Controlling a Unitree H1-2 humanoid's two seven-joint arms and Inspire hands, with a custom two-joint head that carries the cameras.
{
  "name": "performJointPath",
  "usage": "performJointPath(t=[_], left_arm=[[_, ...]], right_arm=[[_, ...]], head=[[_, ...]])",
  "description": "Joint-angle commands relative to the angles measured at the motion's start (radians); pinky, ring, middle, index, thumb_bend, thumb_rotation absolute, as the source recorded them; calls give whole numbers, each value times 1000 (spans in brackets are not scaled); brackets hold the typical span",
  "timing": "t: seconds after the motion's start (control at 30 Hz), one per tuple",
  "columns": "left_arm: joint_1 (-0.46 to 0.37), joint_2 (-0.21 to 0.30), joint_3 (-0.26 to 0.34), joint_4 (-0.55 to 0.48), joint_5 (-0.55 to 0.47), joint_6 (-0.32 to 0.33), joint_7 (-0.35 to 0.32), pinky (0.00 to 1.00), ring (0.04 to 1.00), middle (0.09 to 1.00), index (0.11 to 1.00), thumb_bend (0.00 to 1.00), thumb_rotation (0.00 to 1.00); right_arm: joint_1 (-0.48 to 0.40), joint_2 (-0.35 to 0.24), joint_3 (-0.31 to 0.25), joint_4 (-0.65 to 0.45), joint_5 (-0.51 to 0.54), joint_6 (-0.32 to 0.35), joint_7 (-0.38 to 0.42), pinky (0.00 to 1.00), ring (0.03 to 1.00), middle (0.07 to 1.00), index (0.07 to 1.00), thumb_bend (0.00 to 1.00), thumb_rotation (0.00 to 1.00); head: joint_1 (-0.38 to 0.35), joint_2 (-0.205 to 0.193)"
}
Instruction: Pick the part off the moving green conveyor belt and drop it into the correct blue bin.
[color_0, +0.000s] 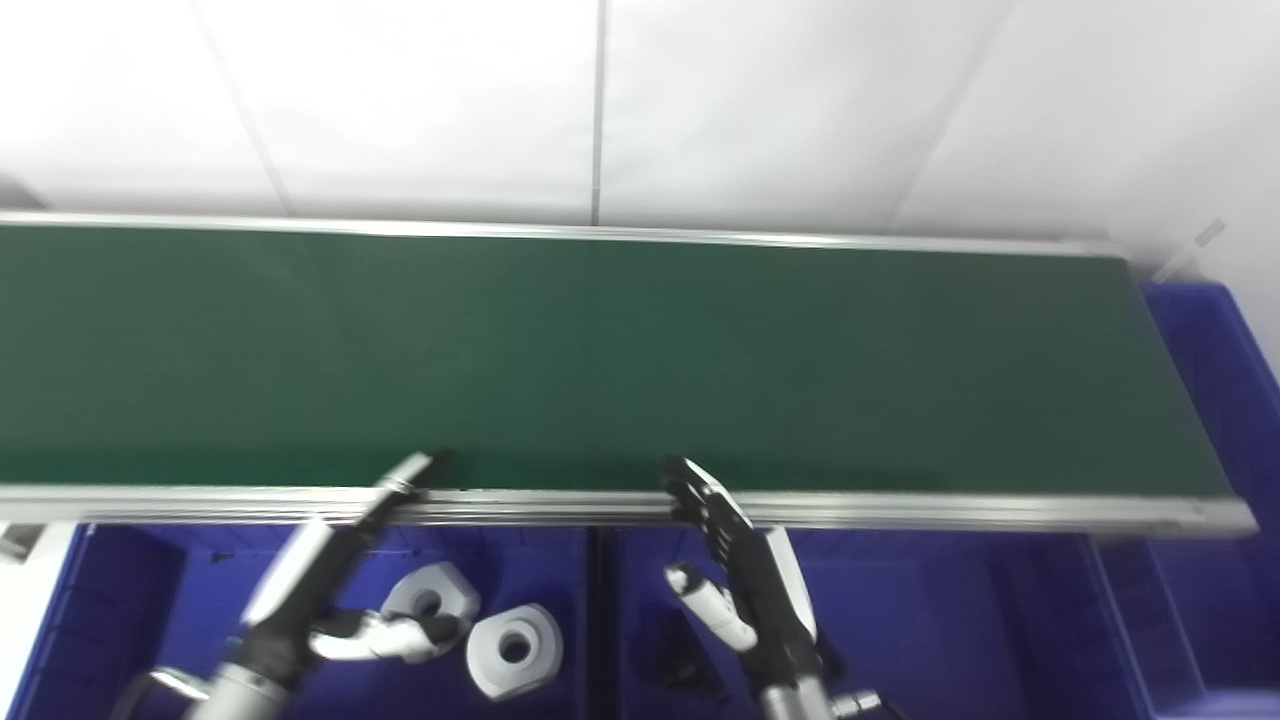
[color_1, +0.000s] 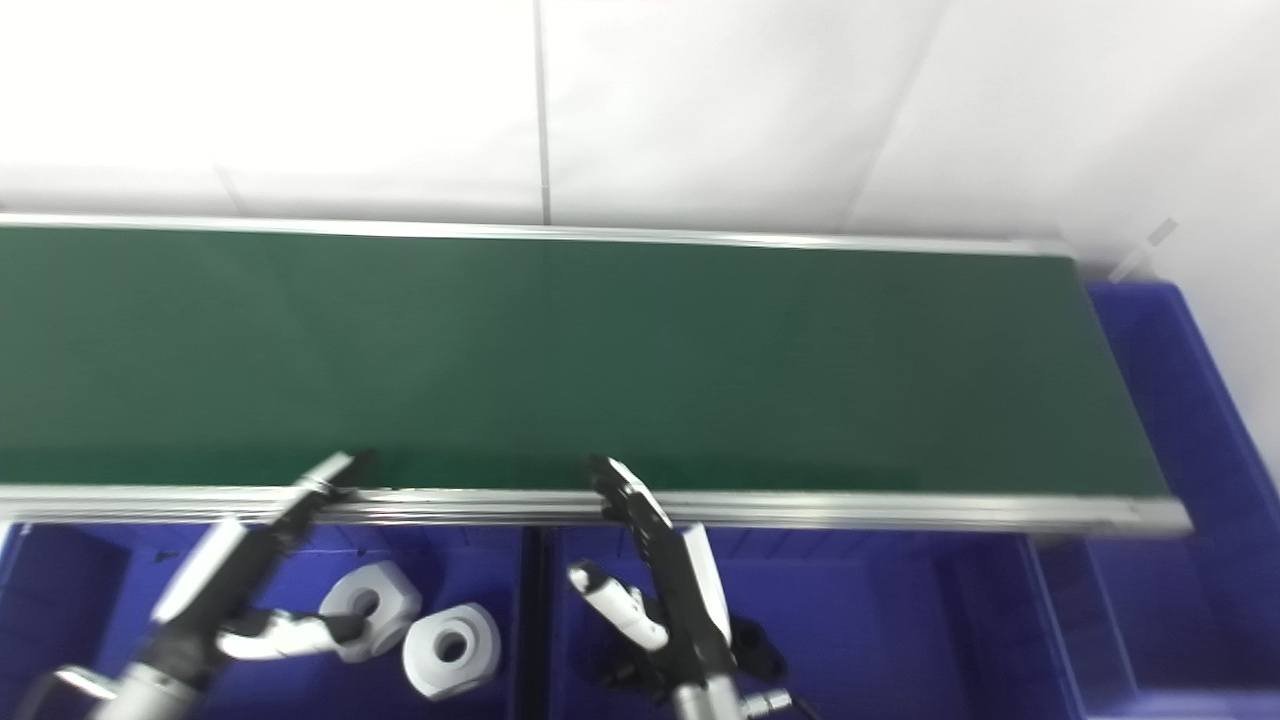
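Note:
The green conveyor belt (color_0: 620, 360) runs across the view and carries no part that I can see. My left hand (color_0: 330, 570) is open over the left blue bin (color_0: 130, 620), fingertips reaching the belt's near rail. My right hand (color_0: 745, 570) is open over the middle blue bin (color_0: 950, 620), fingers pointing up at the rail. Both hands hold nothing. Two white hex nuts (color_0: 515, 648) lie in the left bin beside my left thumb. A dark part (color_1: 755, 645) lies in the middle bin, partly hidden by my right hand.
The belt's metal near rail (color_0: 900, 510) crosses in front of the bins. A divider (color_0: 598, 600) separates the left and middle bins. Another blue bin (color_0: 1220, 400) stands at the belt's right end. A white wall is behind the belt.

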Motion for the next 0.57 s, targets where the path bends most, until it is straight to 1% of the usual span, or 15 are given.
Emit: performJointPath(t=[0.0, 0.03, 0.13, 0.2, 0.27, 0.43, 0.47, 0.53], left_arm=[[3, 7, -42, -18, -21, -18, 18, 921, 971, 977, 944, 742, 567], [3, 14, -55, -19, -23, -16, 26, 919, 969, 976, 943, 747, 566], [12, 22, -85, -40, -8, -9, 56, 897, 957, 967, 941, 753, 559], [15, 23, -101, -49, 5, -12, 73, 883, 949, 964, 949, 742, 547], [16, 23, -115, -65, 22, -3, 86, 876, 946, 963, 953, 742, 556], [24, 13, -155, -115, 23, 38, 108, 886, 953, 968, 951, 745, 562], [26, 7, -164, -126, 21, 48, 111, 888, 954, 968, 951, 744, 560], [26, 0, -176, -138, 5, 65, 116, 901, 958, 970, 948, 748, 557]], right_arm=[[-13, 92, 71, 5, 4, -57, -10, 896, 913, 938, 864, 840, 857], [-13, 89, 72, 5, 11, -58, -10, 892, 912, 939, 862, 840, 853], [-5, 77, 70, -13, 27, -48, -5, 877, 906, 936, 859, 849, 851], [0, 68, 67, -30, 31, -38, -3, 850, 881, 922, 854, 862, 856], [0, 58, 64, -41, 40, -40, 0, 840, 869, 913, 855, 858, 858], [10, 34, 50, -87, 40, -12, 3, 820, 846, 892, 860, 866, 879], [13, 27, 45, -99, 45, -6, 5, 821, 846, 891, 861, 864, 883], [16, 17, 38, -115, 47, 4, 8, 824, 848, 891, 870, 844, 909]], head=[[15, 6], [15, 6], [60, 23], [84, 37], [100, 50], [136, 83], [153, 92], [158, 96]])
